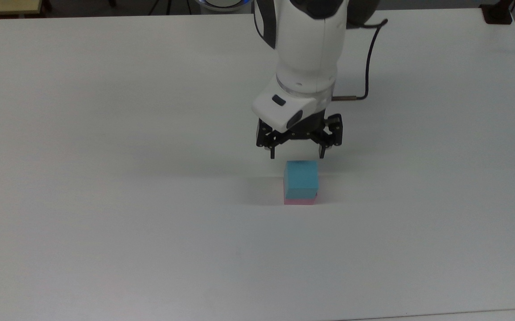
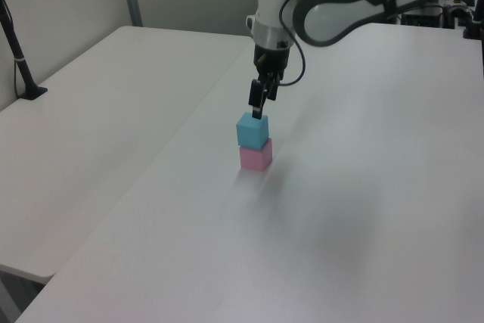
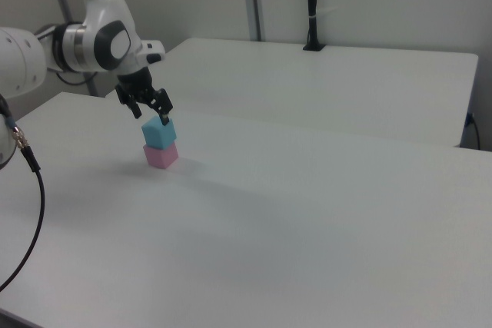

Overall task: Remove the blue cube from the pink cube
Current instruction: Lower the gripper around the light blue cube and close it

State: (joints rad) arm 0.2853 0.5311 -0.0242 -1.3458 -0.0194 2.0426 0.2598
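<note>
A white table (image 1: 105, 178) carries everything here. Above it the white Panda arm (image 1: 306, 53) reaches down, its black gripper (image 1: 297, 156) hanging just over the stack with fingers spread wider than a cube and holding nothing. The blue cube (image 1: 301, 179), light cyan with plain matte faces, sits squarely on the pink cube (image 1: 299, 202) near the table's middle. In the right view the blue cube (image 3: 159, 134) and pink cube (image 3: 160, 156) look equal in size, edges nearly flush, with the gripper (image 3: 152, 115) right above them.

White table (image 1: 105, 223), pink cube (image 1: 299, 202) resting directly on its bare top
</note>
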